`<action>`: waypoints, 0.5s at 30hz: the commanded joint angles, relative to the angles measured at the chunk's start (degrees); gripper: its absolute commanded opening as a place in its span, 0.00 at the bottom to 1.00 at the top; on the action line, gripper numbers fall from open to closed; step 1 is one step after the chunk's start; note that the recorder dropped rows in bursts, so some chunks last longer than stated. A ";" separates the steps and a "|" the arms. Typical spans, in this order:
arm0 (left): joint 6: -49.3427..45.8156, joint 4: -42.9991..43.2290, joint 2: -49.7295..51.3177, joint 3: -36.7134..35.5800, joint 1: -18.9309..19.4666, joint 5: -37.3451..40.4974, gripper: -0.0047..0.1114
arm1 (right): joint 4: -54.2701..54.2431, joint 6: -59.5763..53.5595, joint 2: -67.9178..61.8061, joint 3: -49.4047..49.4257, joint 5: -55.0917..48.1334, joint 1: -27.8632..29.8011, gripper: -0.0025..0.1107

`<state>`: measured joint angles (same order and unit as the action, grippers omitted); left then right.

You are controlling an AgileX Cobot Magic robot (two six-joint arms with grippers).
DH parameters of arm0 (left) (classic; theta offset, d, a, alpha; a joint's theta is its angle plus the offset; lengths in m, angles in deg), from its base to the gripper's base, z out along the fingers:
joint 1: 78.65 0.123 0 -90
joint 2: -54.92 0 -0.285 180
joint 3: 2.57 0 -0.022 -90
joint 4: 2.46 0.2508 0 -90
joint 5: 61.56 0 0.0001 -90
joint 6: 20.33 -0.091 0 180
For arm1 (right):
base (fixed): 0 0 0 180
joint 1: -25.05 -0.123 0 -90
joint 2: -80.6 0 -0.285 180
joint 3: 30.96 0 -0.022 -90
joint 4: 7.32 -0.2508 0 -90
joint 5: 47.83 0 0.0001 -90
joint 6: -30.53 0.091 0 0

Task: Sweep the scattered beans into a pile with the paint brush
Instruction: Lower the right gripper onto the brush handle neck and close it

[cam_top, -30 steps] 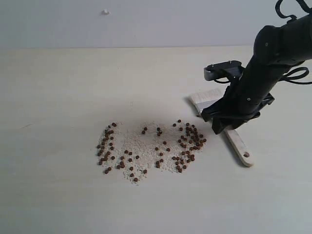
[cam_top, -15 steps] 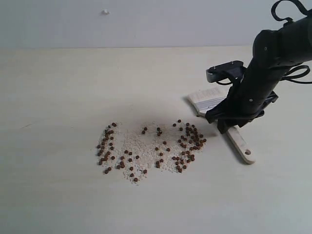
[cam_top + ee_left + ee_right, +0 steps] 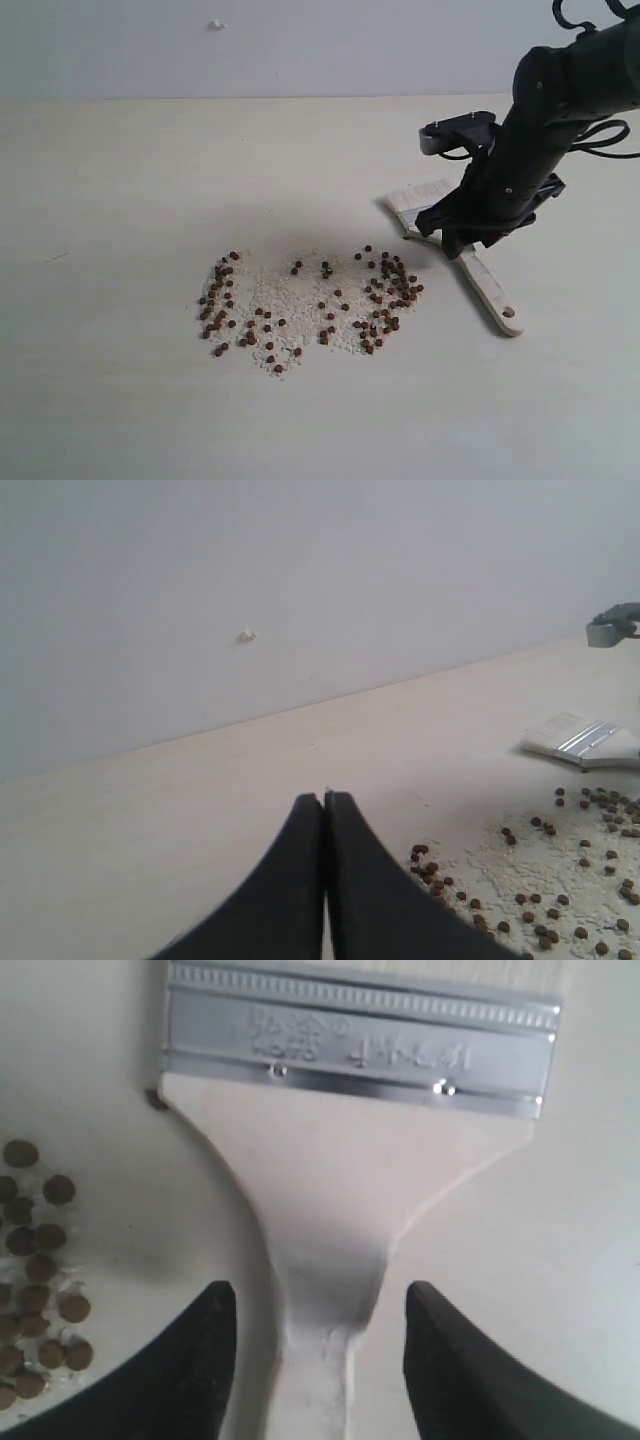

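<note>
A pale wooden table (image 3: 150, 180) stands before a plain grey-white wall (image 3: 300, 50).

Near the table's middle, the beans (image 3: 392, 280) lie spread in a loose, wide patch. They are small, round and reddish brown, and whitish crumbs (image 3: 275, 290) lie among them. The beans are thicker at the left and right edges of the patch.

Just right of the patch, the paint brush (image 3: 487, 287) lies flat on the table. Its cream bristles point far and left. The end of its handle, with a hole through it, points near and right.

The right gripper (image 3: 463, 240), black, hangs low over the brush. In the right wrist view its jaws are spread on either side of the handle's narrow neck, with a gap on each side. It is released, grasping nothing.

That view shows the brush's silver ferrule (image 3: 360, 1040) up close. A line of stamped characters runs across it, too blurred to read. One bean touches the brush's shoulder just below the ferrule, and more beans lie beside the handle.

The left gripper (image 3: 324, 810) is clenched, its two black fingers pressed together with nothing between them. It hovers above the table, well left of the brush.
</note>
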<state>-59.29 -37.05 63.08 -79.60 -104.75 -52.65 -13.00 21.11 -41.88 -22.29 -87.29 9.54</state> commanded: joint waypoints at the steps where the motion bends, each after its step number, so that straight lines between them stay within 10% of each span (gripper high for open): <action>1: -0.08 -0.18 -0.37 -0.18 -0.32 -0.09 0.04 | 0.50 0.64 -0.24 -2.31 -2.98 0.32 0.44; 15: -0.08 -0.18 -0.37 -0.18 -0.32 -0.09 0.04 | 0.50 0.79 -2.68 -2.31 -3.21 0.32 0.44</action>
<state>-59.29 -37.05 63.08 -79.60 -104.75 -52.65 -13.00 21.78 -44.17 -24.25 -91.39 9.54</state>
